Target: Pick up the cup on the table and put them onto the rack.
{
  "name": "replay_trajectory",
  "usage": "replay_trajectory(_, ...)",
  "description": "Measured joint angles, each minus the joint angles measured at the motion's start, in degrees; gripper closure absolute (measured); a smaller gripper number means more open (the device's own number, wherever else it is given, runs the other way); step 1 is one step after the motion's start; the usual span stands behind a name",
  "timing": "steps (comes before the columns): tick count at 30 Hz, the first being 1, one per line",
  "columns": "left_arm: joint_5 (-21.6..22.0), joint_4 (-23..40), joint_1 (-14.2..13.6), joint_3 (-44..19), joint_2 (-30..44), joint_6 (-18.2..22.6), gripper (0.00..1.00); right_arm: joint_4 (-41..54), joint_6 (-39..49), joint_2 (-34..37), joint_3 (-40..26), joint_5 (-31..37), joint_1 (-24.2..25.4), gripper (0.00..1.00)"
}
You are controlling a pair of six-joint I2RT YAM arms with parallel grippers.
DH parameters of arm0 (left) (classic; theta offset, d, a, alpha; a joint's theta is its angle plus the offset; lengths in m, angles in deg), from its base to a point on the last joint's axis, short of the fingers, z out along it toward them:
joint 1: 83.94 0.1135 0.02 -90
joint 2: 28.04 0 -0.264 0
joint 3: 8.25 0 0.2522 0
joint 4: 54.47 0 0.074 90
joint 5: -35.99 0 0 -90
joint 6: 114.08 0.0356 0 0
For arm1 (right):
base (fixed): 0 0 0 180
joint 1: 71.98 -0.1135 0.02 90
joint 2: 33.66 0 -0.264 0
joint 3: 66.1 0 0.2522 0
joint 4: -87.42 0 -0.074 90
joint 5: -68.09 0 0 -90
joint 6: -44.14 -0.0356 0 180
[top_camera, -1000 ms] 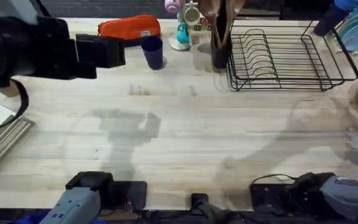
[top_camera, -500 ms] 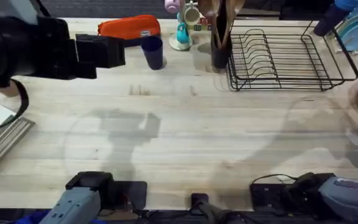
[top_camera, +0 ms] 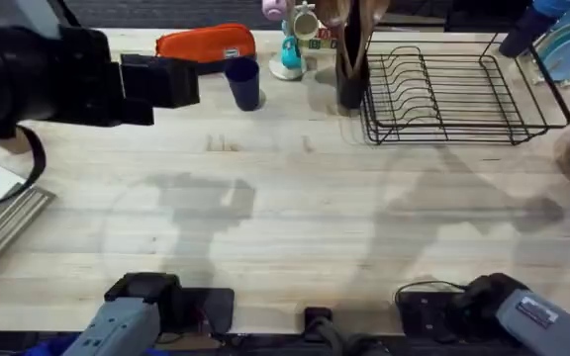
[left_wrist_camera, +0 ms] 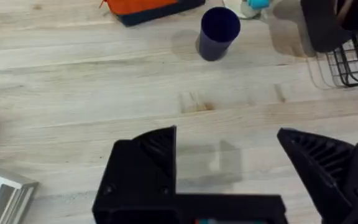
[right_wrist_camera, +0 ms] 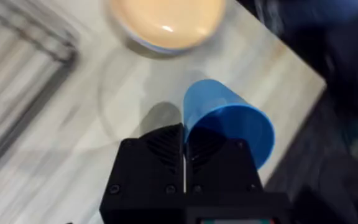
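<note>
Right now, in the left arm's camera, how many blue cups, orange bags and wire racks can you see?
blue cup: 1
orange bag: 1
wire rack: 1
Total: 3

A pale wooden table (top_camera: 295, 218) with planked grain is seen across the overhead view, marked by soft grey shadows. Beyond its far edge a dark background is seen. Even light is cast from above.
</note>
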Motion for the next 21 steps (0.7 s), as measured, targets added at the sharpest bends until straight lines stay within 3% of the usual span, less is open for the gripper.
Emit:
replay_trajectory(7,-0.02,0.00,0.00,0.00,0.00,0.01,0.007,-3.01,0.35,-4.36,0.00,-2.61,-13.28,0.970)
replay_trajectory(21,0.00,0.08,0.00,0.00,0.00,0.01,0.008,-7.21,0.69,-4.52,-0.02,-5.40,-36.27,0.971)
